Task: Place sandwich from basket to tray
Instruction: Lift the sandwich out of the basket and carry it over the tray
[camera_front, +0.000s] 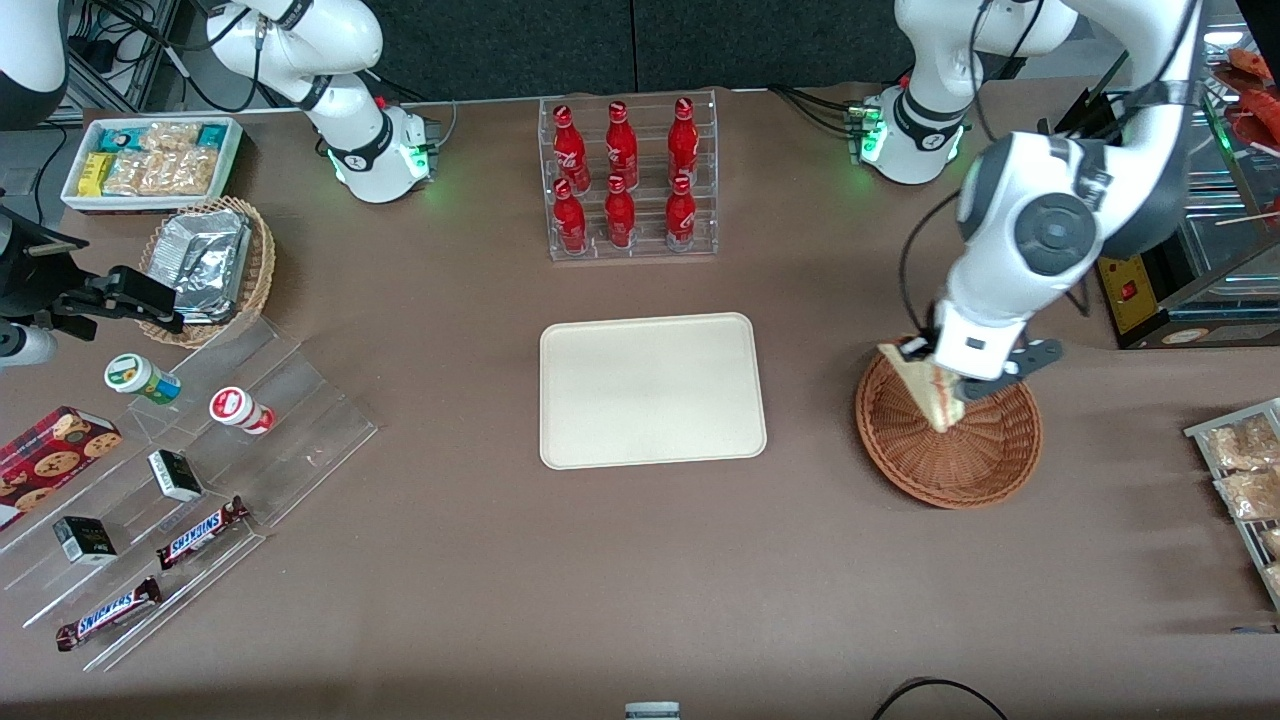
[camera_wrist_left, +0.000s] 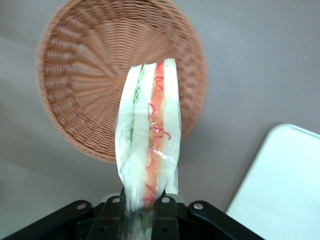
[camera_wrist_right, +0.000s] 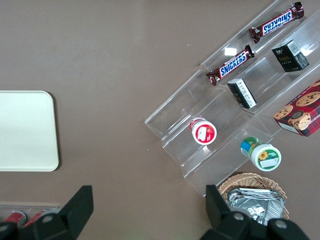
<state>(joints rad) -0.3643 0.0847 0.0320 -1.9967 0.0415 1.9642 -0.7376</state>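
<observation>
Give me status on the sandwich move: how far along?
Done: the gripper is shut on the sandwich and holds it above the basket, which otherwise looks empty in the wrist view. In hand: the lift out, with the sandwich over the basket rather than the table. Left: carry it toward the parked arm's end to the tray, which is bare, and release it there.

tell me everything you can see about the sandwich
The sandwich is a triangular wedge of white bread in clear film, with pale green and pink-red filling layers along its cut edge. The end effector grips one end of it. It hangs above the reddish-brown basket, apparently clear of the weave and not yet over the tray.
</observation>
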